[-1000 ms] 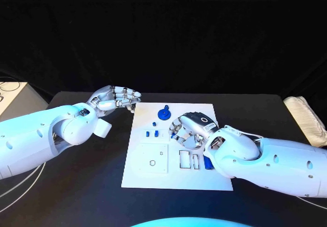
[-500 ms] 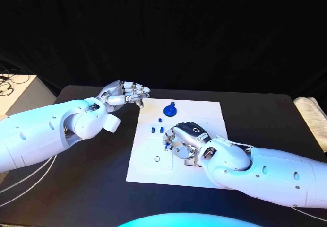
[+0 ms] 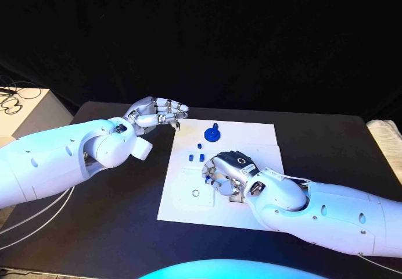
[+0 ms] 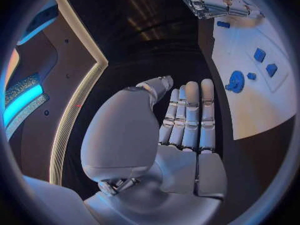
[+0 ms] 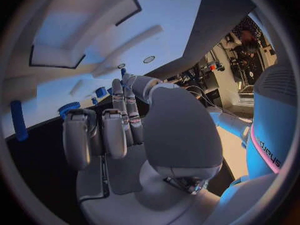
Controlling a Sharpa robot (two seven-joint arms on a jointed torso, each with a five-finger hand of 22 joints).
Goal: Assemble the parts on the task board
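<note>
While the right hand (image 3: 228, 172) hovers low over the middle of the task board (image 3: 251, 139), fingers curled, I cannot tell whether it holds anything. Small blue parts (image 3: 196, 157) lie at its ten o'clock, the blue gear (image 3: 212, 135) at twelve. Off the board's far-left corner, the left hand (image 3: 155, 116) hangs with fingers nearly straight, holding nothing.

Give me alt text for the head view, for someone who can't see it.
A robot's right hand reaches down over a white task board dotted with small blue parts on a black table. Its left hand, fingers nearly straight, hovers beside the board's far corner.
</note>
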